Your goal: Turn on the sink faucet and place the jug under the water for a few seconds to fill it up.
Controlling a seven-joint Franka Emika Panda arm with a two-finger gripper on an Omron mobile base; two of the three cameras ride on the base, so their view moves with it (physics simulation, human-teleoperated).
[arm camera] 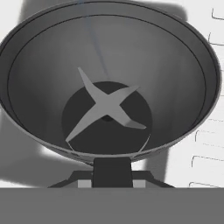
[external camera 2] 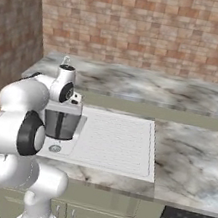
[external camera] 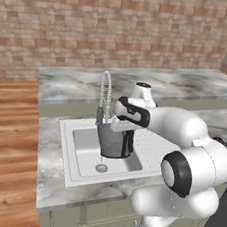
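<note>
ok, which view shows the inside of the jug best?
Hand view: it looks straight down into the jug, showing the cross-shaped blade at the bottom. Left base view shows only its dark outer wall over the sink; right base view shows its side, partly behind the arm.

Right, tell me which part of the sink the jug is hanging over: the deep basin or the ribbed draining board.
The deep basin, the sunken part with the round drain, left of the ribbed draining board. The jug hangs there in the gripper under the faucet.
</note>
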